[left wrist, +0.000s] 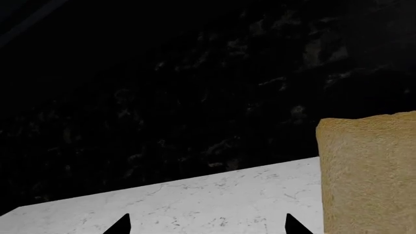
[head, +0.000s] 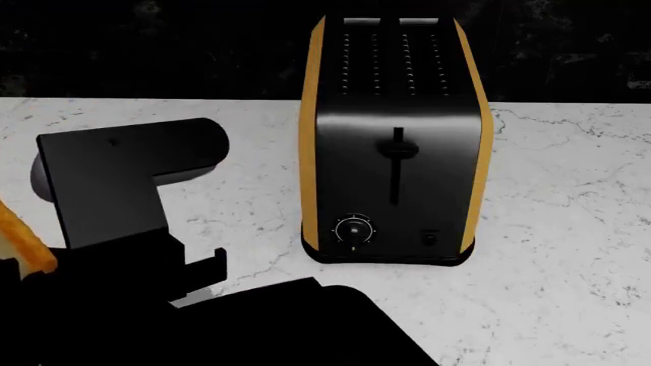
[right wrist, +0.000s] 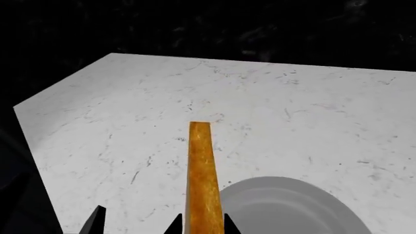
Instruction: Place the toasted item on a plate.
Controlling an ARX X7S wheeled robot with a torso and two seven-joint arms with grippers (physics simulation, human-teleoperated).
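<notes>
A: Why was the toasted item held edge-on?

B: It was carried upright by the right claw, closed on it, above the desk just beside the plate, presumably for lowering flat. The left claw was seen open and empty.

A: Any writing?

B: None could be read on the toaster.

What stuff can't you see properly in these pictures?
- Plate: right wrist view only, cut off by the picture's edge and partly behind the toast.
- Toast: the head view shows just a sliver at the edge.
- Right gripper: its body shows in the head view, but its grip on the toast is unclear.
- Toaster slots: too dark to see inside.
</notes>
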